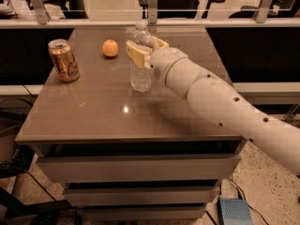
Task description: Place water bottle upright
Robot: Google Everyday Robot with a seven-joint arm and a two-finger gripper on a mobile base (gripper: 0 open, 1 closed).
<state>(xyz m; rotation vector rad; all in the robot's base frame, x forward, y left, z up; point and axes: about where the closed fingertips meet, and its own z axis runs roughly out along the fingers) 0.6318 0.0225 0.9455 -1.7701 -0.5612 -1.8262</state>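
Three items share a brown table [93, 111]: a gold can [63, 60] at left, an orange [110, 48] beside it, then the water bottle [140, 76], standing upright near mid-table. The gripper [146, 49] pinches its upper body, the white arm reaching in from the right. Upright placement appears achieved; only letting go and retreating seem left.

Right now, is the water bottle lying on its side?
No, the water bottle stands upright on the table, cap on top, with the gripper at its upper part.
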